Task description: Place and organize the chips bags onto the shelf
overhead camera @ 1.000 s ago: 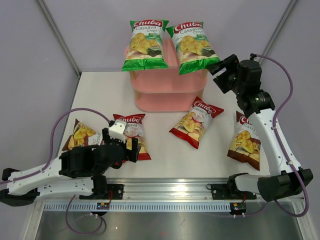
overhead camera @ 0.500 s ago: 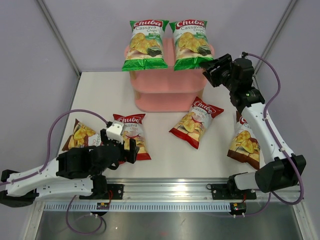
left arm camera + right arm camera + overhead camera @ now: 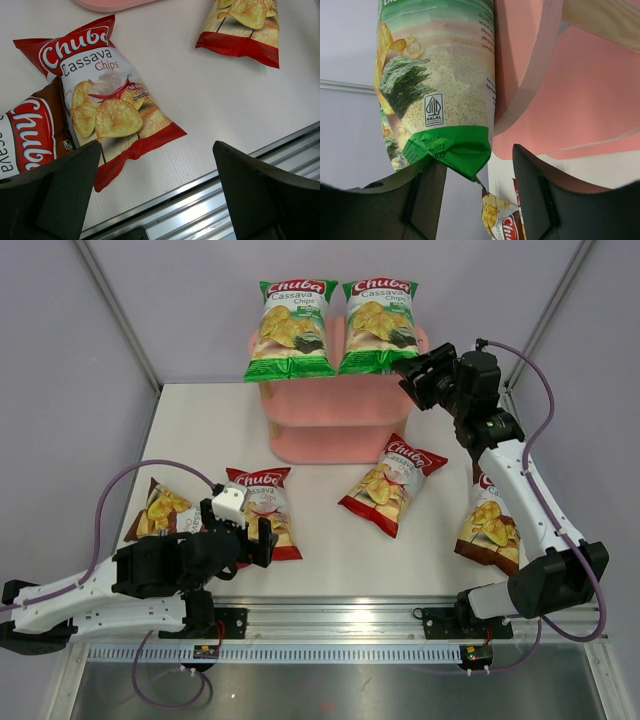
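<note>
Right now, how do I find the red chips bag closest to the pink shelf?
Find the pink shelf at the back. Before its right end lies a tilted red bag, alone; the other red bag lies beside a brown one.

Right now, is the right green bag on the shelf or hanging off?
On: the right green bag lies atop the shelf beside the left green bag, only its bottom seal overhanging the edge.
</note>
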Available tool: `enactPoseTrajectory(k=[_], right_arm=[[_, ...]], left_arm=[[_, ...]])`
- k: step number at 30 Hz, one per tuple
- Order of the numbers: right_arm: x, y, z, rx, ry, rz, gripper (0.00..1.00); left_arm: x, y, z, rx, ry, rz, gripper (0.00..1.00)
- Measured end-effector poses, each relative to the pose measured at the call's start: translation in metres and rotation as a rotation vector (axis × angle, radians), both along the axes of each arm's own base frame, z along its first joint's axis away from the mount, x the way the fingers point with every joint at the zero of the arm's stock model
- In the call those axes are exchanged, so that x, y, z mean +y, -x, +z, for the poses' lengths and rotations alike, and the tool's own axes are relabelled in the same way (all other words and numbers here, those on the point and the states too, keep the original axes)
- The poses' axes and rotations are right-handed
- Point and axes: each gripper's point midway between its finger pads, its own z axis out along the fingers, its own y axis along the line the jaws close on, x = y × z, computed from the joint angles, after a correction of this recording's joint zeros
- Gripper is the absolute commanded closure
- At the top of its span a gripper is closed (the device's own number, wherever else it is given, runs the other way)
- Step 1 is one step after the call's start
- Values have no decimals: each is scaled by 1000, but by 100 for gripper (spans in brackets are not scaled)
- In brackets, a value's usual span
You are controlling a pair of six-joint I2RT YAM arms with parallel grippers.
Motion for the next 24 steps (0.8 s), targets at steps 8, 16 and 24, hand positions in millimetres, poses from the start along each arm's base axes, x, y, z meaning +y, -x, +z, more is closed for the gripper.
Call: enactPoseTrajectory(k=[8,16,24], right_arm=[[-7,6,24,-40,49,-7,36],[-15,19,33,-62,132,15,20],[-38,97,69,-213,343,57,0]], left_arm=[[0,0,-1,1,-3,0,1],[-1,0,-1,5,3,5,1],[-8,-2,-9,28,-11,28,1]])
